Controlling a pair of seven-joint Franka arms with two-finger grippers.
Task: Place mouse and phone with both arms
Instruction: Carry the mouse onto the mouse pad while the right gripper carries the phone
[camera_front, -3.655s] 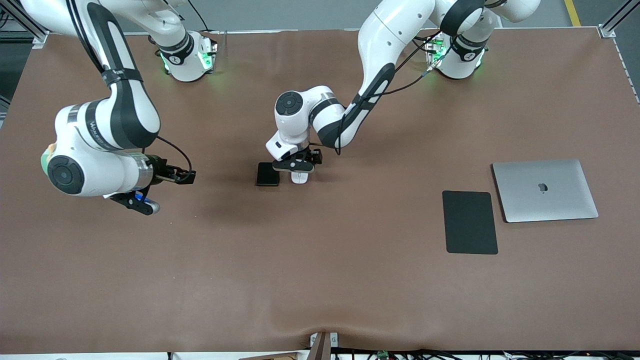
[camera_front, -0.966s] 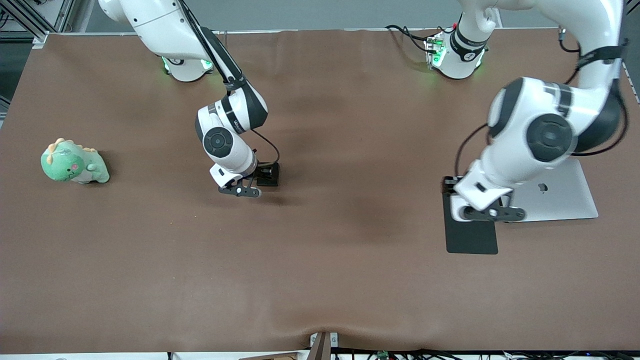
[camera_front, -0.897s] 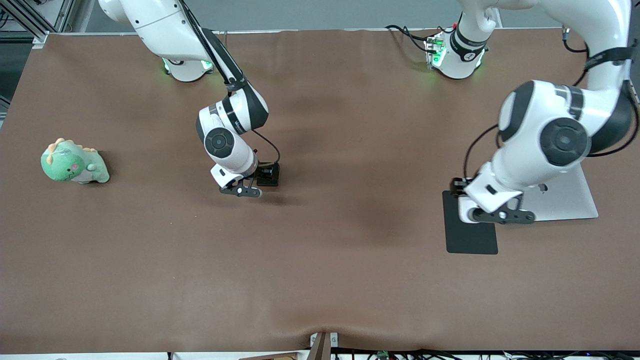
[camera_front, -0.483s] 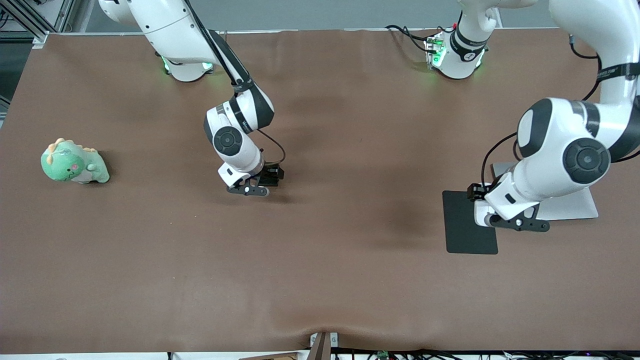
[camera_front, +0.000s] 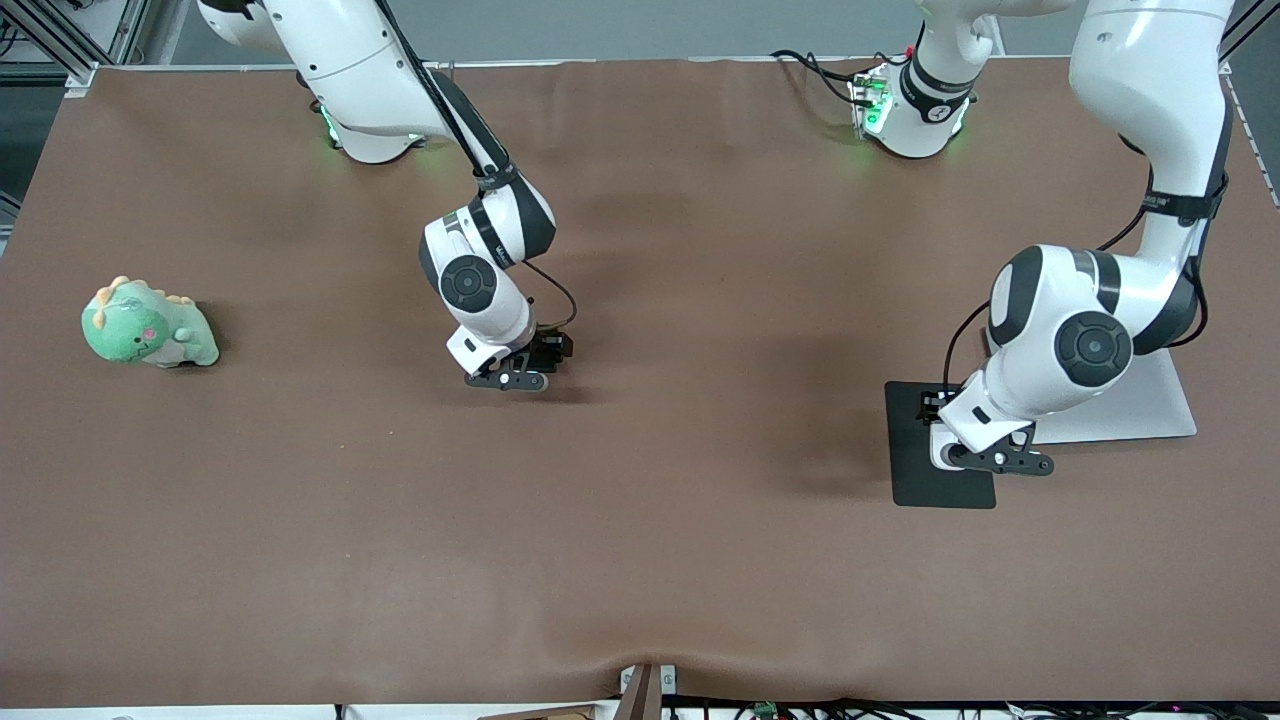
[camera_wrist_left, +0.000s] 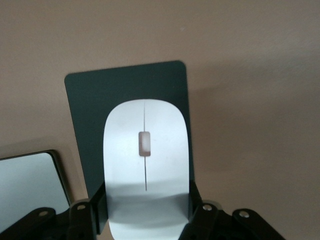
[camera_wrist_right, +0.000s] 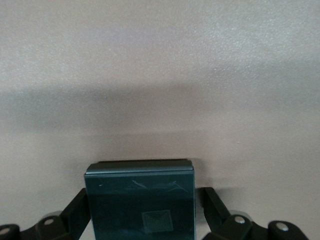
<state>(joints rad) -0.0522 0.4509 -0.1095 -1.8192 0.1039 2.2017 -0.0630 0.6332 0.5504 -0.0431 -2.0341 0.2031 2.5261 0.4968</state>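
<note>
**White mouse now over the black pad, phone between the right fingers**

White and oval, the mouse (camera_wrist_left: 145, 172) sits clamped between the fingers of the left gripper (camera_front: 992, 462), which is closed on its sides. A second ago this gripper hung over the edge of the black pad (camera_front: 915, 480) where the pad meets the silver laptop (camera_front: 1150, 400); half a second ago it had swung past the pad's edge toward the left arm's end of the table. Now it has come back over the pad, and the left wrist view shows the mouse against the pad's dark surface, with a corner of the laptop (camera_wrist_left: 30, 190) beside it. Whether the mouse touches the pad cannot be told.

Near the middle of the table, the right gripper (camera_front: 508, 381) has its fingers on either side of the glossy black phone (camera_wrist_right: 140, 200); the right wrist view shows them close against its edges, though a firm grip cannot be confirmed. Over the last second gripper and phone have shifted slightly toward the left arm's end of the brown table (camera_front: 640, 560).

Toward the right arm's end, the green dinosaur plush (camera_front: 145, 325) lies where it was a second ago.
</note>
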